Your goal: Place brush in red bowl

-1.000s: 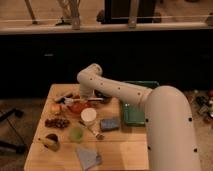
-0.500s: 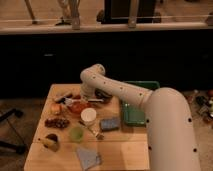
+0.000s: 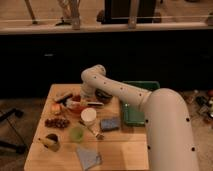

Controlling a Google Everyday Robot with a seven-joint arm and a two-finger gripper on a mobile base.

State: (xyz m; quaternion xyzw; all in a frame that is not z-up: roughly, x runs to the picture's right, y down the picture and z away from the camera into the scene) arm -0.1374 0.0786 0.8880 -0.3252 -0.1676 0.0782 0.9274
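The red bowl (image 3: 75,106) sits on the left middle of the wooden table (image 3: 125,147), just left of the white cup (image 3: 88,116). The brush (image 3: 94,103), whitish with a dark end, lies about level at the bowl's right rim, its dark end pointing right. My gripper (image 3: 86,97) hangs down from the bent white arm (image 3: 117,89), right above the bowl's far right edge and close to the brush's whitish end. I cannot tell whether the brush rests on the rim or is held.
A dark bowl (image 3: 104,95) stands behind the brush and a green tray (image 3: 136,107) to the right. A small green cup (image 3: 76,133), a thin dark utensil (image 3: 92,131), a blue sponge (image 3: 110,123), grapes (image 3: 56,122), a mug (image 3: 51,142) and a cloth (image 3: 89,158) lie nearer.
The arm's elbow has shifted slightly right and down, with the gripper staying over the red bowl's right side. The brush has dropped slightly lower. The other things have not moved.
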